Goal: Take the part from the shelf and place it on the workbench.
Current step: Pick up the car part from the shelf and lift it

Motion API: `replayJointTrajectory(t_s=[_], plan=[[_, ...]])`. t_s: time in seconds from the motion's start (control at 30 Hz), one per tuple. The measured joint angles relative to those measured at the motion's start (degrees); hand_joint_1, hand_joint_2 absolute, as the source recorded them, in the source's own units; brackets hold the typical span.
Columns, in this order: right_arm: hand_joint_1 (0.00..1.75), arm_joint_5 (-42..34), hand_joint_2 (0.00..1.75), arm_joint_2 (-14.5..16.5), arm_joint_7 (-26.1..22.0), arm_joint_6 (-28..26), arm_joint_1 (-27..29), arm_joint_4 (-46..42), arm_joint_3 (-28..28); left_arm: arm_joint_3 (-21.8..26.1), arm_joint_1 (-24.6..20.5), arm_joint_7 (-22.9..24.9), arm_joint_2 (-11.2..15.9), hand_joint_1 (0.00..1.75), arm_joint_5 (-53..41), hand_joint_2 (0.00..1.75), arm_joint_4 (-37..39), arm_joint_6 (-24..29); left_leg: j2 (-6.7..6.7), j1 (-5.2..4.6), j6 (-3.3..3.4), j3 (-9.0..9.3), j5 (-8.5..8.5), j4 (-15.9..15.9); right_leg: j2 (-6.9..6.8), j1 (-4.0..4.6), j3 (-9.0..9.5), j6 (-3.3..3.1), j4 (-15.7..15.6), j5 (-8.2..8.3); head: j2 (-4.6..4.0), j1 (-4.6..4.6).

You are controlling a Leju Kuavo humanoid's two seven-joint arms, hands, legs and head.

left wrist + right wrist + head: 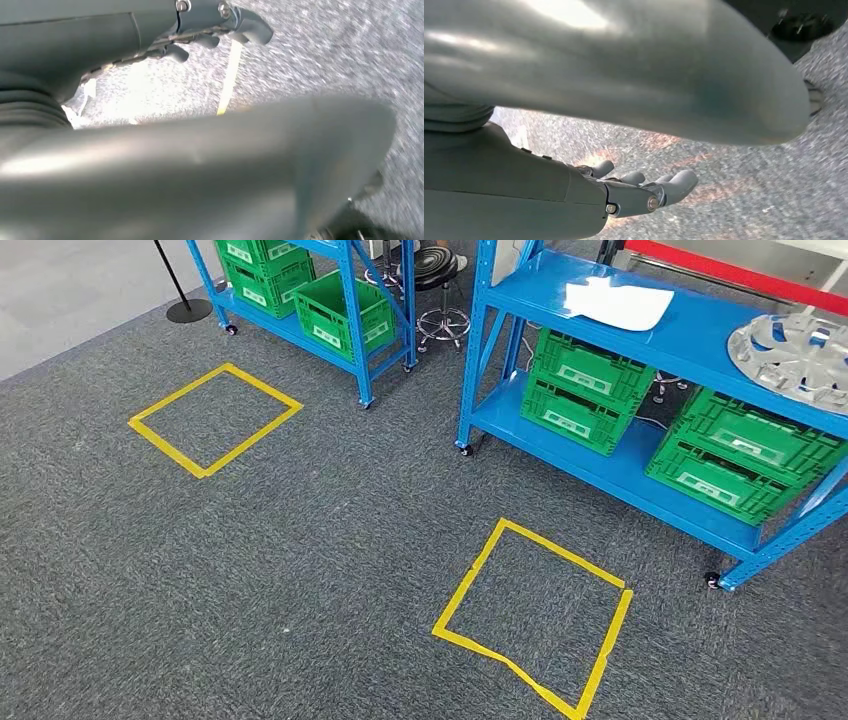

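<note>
The part, a silver spoked wheel cover (795,352), lies flat on the top of the blue shelf (700,340) at the far right of the head view, partly cut off by the frame edge. My left hand (190,155) hangs over grey carpet, its thick thumb apart from the darker fingers (250,27), with nothing in it. My right hand (614,95) hangs the same way above the carpet, its fingers (674,185) spread from the thumb and empty.
A white sheet (618,305) lies on the same shelf top; green crates (585,390) (745,455) sit below. A second blue shelf with a green crate (345,310) stands at the back, a black stool (440,280) beside it. Yellow tape squares (468,577) (265,385) mark the carpet.
</note>
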Motion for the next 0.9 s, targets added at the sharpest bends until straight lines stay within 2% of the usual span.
replayJointTrajectory(t_s=[0.07, 0.1, 0.13, 0.17, 0.2, 0.23, 0.27, 0.3, 0.33, 0.37, 0.4, 0.43, 0.47, 0.5, 0.53, 0.57, 0.6, 0.67, 0.7, 0.73, 0.77, 0.8, 0.83, 0.9], plan=[[0.00, -0.8, 0.00, 0.2, 0.1, -0.3, 0.1, 0.0, 0.0, 0.0, 0.0, -0.8, 0.1, 0.00, -0.4, 1.75, -0.1, 0.2, -1.92, 0.16, -0.43, -0.35, -0.68, 0.9, 0.57, -0.35, 0.21, -0.22, -0.4, 0.35, 0.00, -0.12], [0.00, -1.4, 0.00, 0.3, 0.2, -0.7, 0.0, 0.0, -0.1, 0.0, 0.1, -1.3, 0.2, 0.00, -0.7, 1.75, -0.1, 0.4, -3.45, 0.26, -0.75, -1.12, -1.84, 2.7, 1.18, -0.61, 0.28, -0.50, -0.6, 0.60, 0.00, -0.23], [0.00, -2.0, 0.00, 0.4, 0.2, -1.0, -0.1, 0.0, -0.1, 0.0, 0.1, -1.6, 0.3, 0.00, -0.8, 1.75, -0.1, 0.6, -5.25, 0.46, -1.03, -2.54, -3.53, 5.7, 1.80, -0.77, 0.29, -0.69, -0.7, 0.77, 0.00, -0.35], [0.00, -2.4, 0.00, 0.5, 0.2, -1.2, -0.2, 0.0, -0.2, 0.0, 0.2, -1.6, 0.5, 0.00, -0.8, 1.75, -0.1, 0.9, -6.38, 0.57, -1.21, -4.34, -5.43, 9.3, 2.49, -0.84, 0.18, -0.86, -0.7, 0.83, 0.00, -0.45], [0.00, -2.6, 0.00, 0.5, 0.2, -1.3, -0.2, 0.0, -0.3, 0.0, 0.3, -1.4, 0.6, 0.00, -0.8, 1.75, -0.1, 1.2, -6.86, 0.67, -1.35, -6.14, -6.94, 13.0, 3.27, -0.87, 0.10, -0.94, -0.7, 0.87, 0.00, -0.44], [0.00, -2.8, 0.00, 0.6, 0.2, -1.3, -0.2, 0.1, -0.4, 0.0, 0.3, -1.1, 0.7, 0.00, -0.8, 1.75, 0.0, 1.5, -7.04, 0.76, -1.49, -7.34, -7.45, 15.3, 4.07, -0.93, 0.08, -0.92, -0.7, 0.90, 0.00, -0.45], [0.00, -2.9, 0.00, 0.7, 0.1, -1.3, -0.2, 0.1, -0.4, 0.0, 0.3, -0.7, 0.8, 0.00, -0.8, 1.75, 0.0, 1.8, -7.12, 0.89, -1.63, -7.55, -6.71, 15.6, 4.90, -1.03, 0.10, -0.83, -0.7, 0.93, 0.00, -0.43], [0.00, -3.0, 0.00, 0.8, 0.0, -1.2, -0.1, 0.1, -0.5, 0.0, 0.3, -0.3, 0.8, 0.00, -0.9, 1.75, 0.0, 2.2, -7.31, 1.07, -1.76, -6.75, -4.95, 13.6, 5.71, -1.19, 0.12, -0.65, -0.6, 0.94, 0.00, -0.43], [0.00, -3.0, 0.00, 0.8, -0.2, -1.2, -0.2, 0.1, -0.6, 0.0, 0.3, 0.0, 0.8, 0.00, -0.9, 1.75, 0.0, 2.6, -7.98, 1.35, -1.96, -5.09, -2.67, 10.0, 6.49, -1.36, 0.12, -0.39, -0.4, 0.91, 0.00, -0.44], [0.00, -3.1, 0.00, 0.9, -0.3, -1.2, -0.2, 0.1, -0.6, 0.0, 0.3, 0.3, 0.7, 0.00, -1.0, 1.75, 0.1, 2.8, -9.35, 1.63, -2.17, -3.34, -1.08, 6.1, 7.21, -1.44, 0.00, -0.01, -0.1, 0.83, 0.00, -0.45], [0.00, -3.3, 0.00, 0.9, -0.6, -1.2, -0.3, 0.1, -0.7, 0.0, 0.2, 0.5, 0.7, 0.00, -1.1, 1.75, 0.1, 3.1, -10.56, 1.84, -2.09, -2.03, -0.13, 3.1, 7.96, -1.49, -0.23, 0.46, 0.2, 0.76, 0.00, -0.47], [0.00, -3.5, 0.00, 0.9, -0.8, -1.2, -0.4, 0.1, -0.7, 0.0, 0.2, 0.6, 0.6, 0.00, -1.2, 1.75, 0.1, 3.3, -11.44, 1.93, -1.86, -1.31, 0.13, 1.4, 8.63, -1.50, -0.50, 0.93, 0.3, 0.76, 0.00, -0.48], [0.00, -3.7, 0.00, 0.9, -0.9, -1.2, -0.4, 0.1, -0.8, 0.0, 0.2, 0.7, 0.5, 0.00, -1.4, 1.75, 0.1, 3.6, -11.69, 1.81, -1.42, -1.13, -0.15, 0.9, 9.29, -1.54, -0.79, 1.42, 0.4, 0.86, 0.00, -0.48], [0.00, -4.0, 0.00, 0.9, -1.0, -1.2, -0.3, 0.1, -0.9, 0.0, 0.2, 0.6, 0.5, 0.00, -1.7, 1.75, 0.1, 4.0, -11.09, 1.69, -0.79, -1.10, -0.08, 0.9, 9.94, -1.67, -1.01, 1.87, 0.2, 1.05, 0.00, -0.49], [0.00, -4.2, 0.00, 0.9, -1.1, -1.2, -0.2, 0.1, -1.1, 0.0, 0.1, 0.4, 0.4, 0.00, -2.1, 1.75, 0.1, 4.4, -10.41, 1.63, -0.27, -1.04, 0.06, 0.8, 9.88, -1.78, -1.14, 2.20, 0.3, 1.14, 0.00, -0.48], [0.00, -4.6, 0.00, 0.9, -1.2, -1.2, 0.0, 0.1, -1.3, 0.0, 0.1, -0.1, 0.4, 0.00, -2.5, 1.75, 0.0, 4.9, -9.79, 1.59, 0.25, -0.96, 0.23, 0.6, 8.81, -1.77, -1.48, 2.45, 0.8, 0.81, 0.00, -0.38], [0.00, -4.9, 0.00, 0.9, -1.2, -1.3, 0.0, 0.1, -1.7, 0.0, 0.0, -0.6, 0.4, 0.00, -2.9, 1.75, 0.0, 5.4, -9.08, 1.57, 0.68, -0.94, 0.40, 0.5, 7.16, -1.69, -2.33, 2.60, 2.5, -0.23, 0.00, -0.21], [0.00, -5.7, 0.00, 0.9, -1.3, -1.5, -0.2, 0.2, -2.2, 0.0, 0.1, -1.9, 0.4, 0.00, -3.3, 1.75, -0.1, 6.1, -7.50, 1.28, 1.23, -1.04, 0.46, 0.4, 3.83, -1.47, -5.63, 2.70, 9.3, -3.86, 0.00, 0.14], [0.00, -6.1, 0.00, 0.9, -1.3, -1.7, -0.3, 0.2, -2.5, 0.0, 0.1, -2.5, 0.4, 0.00, -3.5, 1.75, -0.1, 6.3, -6.61, 1.08, 1.37, -1.09, 0.40, 0.4, 3.28, -1.47, -7.54, 2.71, 13.3, -5.59, 0.00, 0.21], [0.00, -6.5, 0.00, 0.9, -1.4, -1.8, -0.3, 0.2, -2.8, 0.0, 0.1, -2.9, 0.5, 0.00, -3.7, 1.75, -0.1, 6.3, -5.78, 0.91, 1.48, -1.09, 0.33, 0.4, 3.14, -1.46, -8.80, 2.65, 16.0, -6.42, 0.00, 0.20], [0.00, -6.7, 0.00, 0.9, -1.3, -2.0, -0.2, 0.2, -3.1, 0.0, 0.0, -3.2, 0.5, 0.00, -3.9, 1.75, -0.1, 6.2, -5.04, 0.77, 1.56, -1.06, 0.26, 0.4, 3.07, -1.42, -9.04, 2.52, 16.8, -6.20, 0.00, 0.20], [0.00, -7.0, 0.00, 0.9, -1.3, -2.2, -0.1, 0.2, -3.4, -0.1, -0.2, -3.4, 0.4, 0.00, -4.2, 1.75, -0.1, 6.0, -4.35, 0.67, 1.60, -0.97, 0.19, 0.4, 2.92, -1.33, -8.11, 2.31, 15.3, -4.98, 0.00, 0.21], [0.00, -7.1, 0.00, 0.9, -1.2, -2.3, -0.1, 0.2, -3.6, -0.1, -0.5, -3.4, 0.3, 0.00, -4.3, 1.75, -0.1, 5.9, -3.72, 0.61, 1.58, -0.84, 0.10, 0.5, 2.43, -1.16, -6.07, 1.99, 11.6, -3.10, 0.00, 0.21], [0.00, -7.2, 0.00, 0.9, -0.8, -2.6, -0.2, 0.2, -4.0, -0.2, -0.8, -3.1, 0.1, 0.00, -4.6, 1.75, -0.1, 5.6, -2.58, 0.42, 1.28, -0.60, -0.16, 0.5, 0.34, -0.50, -1.83, 1.17, 3.6, -0.42, 0.00, 0.20]])
